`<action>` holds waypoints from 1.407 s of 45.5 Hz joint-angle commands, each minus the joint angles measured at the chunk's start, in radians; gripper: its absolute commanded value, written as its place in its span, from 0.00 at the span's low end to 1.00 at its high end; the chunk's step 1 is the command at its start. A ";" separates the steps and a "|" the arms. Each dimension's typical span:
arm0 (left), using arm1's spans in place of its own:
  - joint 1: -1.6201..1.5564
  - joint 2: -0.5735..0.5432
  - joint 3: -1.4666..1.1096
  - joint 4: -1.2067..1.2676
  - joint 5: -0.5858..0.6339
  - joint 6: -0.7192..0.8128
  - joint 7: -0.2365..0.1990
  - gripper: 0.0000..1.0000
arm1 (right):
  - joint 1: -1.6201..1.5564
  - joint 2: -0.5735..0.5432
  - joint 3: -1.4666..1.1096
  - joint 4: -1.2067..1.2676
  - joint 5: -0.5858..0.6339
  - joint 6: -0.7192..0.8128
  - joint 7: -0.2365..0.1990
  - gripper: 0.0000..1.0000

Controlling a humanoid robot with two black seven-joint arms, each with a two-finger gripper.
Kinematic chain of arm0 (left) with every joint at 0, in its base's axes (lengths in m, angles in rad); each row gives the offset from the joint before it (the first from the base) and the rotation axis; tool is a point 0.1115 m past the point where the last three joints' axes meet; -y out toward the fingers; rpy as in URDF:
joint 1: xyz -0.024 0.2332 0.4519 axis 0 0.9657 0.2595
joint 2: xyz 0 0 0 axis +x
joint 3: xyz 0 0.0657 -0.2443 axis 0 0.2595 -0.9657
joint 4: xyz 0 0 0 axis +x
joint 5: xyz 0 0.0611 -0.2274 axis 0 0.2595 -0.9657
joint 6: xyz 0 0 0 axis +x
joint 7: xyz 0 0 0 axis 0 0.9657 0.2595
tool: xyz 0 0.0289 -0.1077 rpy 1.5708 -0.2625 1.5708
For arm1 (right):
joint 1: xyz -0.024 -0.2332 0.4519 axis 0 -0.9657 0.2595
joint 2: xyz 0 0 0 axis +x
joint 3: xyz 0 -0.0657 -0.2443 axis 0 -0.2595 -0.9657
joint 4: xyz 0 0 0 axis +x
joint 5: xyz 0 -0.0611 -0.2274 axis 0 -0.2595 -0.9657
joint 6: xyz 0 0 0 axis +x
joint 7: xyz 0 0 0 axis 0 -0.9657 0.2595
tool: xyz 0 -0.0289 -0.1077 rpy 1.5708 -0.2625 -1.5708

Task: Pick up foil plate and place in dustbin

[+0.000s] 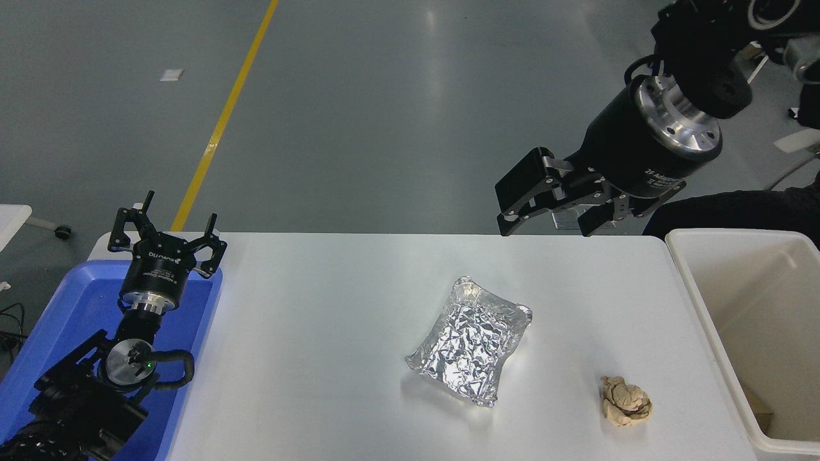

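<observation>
Head view, we've got the foil plate [469, 342] sitting mid table [320, 333], paper ball [625, 401] near it, dustbin [753, 333] at right. Right tool [544, 225] hangs open above the far edge; left tool [168, 232] open over the blue tray [64, 307].

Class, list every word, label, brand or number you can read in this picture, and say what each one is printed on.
"ROBOTIQ": white print, upside down, on the left gripper body, just legible.
"2F Adapt…": white print on the right gripper body, partly cut off; the smaller lines under it are too blurred to read.
No print shows on the foil plate, the dustbin or the blue tray.
</observation>
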 commanded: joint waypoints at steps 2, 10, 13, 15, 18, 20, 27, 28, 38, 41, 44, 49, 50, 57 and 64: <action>0.000 -0.002 -0.009 0.000 -0.001 -0.002 0.002 1.00 | -0.009 0.008 -0.001 -0.001 0.003 0.001 -0.001 1.00; 0.002 -0.002 -0.007 0.000 -0.001 -0.002 -0.001 1.00 | -0.064 0.012 -0.002 -0.010 -0.008 0.001 -0.001 1.00; 0.002 -0.002 -0.007 0.000 -0.001 -0.002 -0.001 1.00 | -0.100 0.012 -0.002 -0.016 -0.016 0.001 0.000 1.00; 0.002 -0.002 -0.007 0.000 -0.001 -0.002 -0.001 1.00 | -0.121 0.012 -0.004 -0.024 -0.023 0.001 0.000 1.00; 0.002 -0.002 -0.007 0.000 -0.001 -0.002 -0.001 1.00 | -0.166 0.012 -0.002 -0.030 -0.049 0.001 0.000 1.00; 0.002 -0.002 -0.007 0.000 -0.001 0.000 -0.001 1.00 | -0.205 0.010 -0.002 -0.043 -0.081 0.001 0.000 1.00; 0.002 -0.002 -0.007 0.000 -0.001 0.000 -0.001 1.00 | -0.324 -0.014 0.007 -0.076 -0.143 -0.002 0.002 1.00; 0.002 -0.002 -0.007 0.000 -0.001 -0.002 -0.001 1.00 | -0.336 -0.016 0.009 -0.081 -0.143 -0.010 0.002 1.00; 0.002 -0.002 -0.007 0.000 -0.001 -0.002 -0.001 1.00 | -0.540 0.021 0.082 -0.248 -0.148 -0.041 0.000 1.00; 0.002 -0.002 -0.007 0.000 -0.001 -0.002 -0.001 1.00 | -0.621 0.033 0.098 -0.317 -0.163 -0.048 0.002 1.00; 0.002 -0.002 -0.007 0.000 -0.001 -0.002 -0.001 1.00 | -0.712 0.048 0.116 -0.389 -0.180 -0.065 0.002 1.00; 0.002 -0.002 -0.007 0.000 0.000 -0.002 -0.001 1.00 | -0.856 0.082 0.147 -0.507 -0.201 -0.093 0.000 1.00; 0.002 -0.002 -0.007 0.000 -0.001 -0.002 -0.001 1.00 | -0.880 0.093 0.148 -0.532 -0.206 -0.099 0.000 1.00; 0.002 -0.002 -0.007 0.000 -0.001 -0.002 -0.001 1.00 | -1.037 0.172 0.165 -0.670 -0.209 -0.139 -0.001 1.00; 0.002 -0.002 -0.006 0.000 0.000 -0.002 -0.001 1.00 | -1.164 0.252 0.231 -0.791 -0.212 -0.142 -0.003 1.00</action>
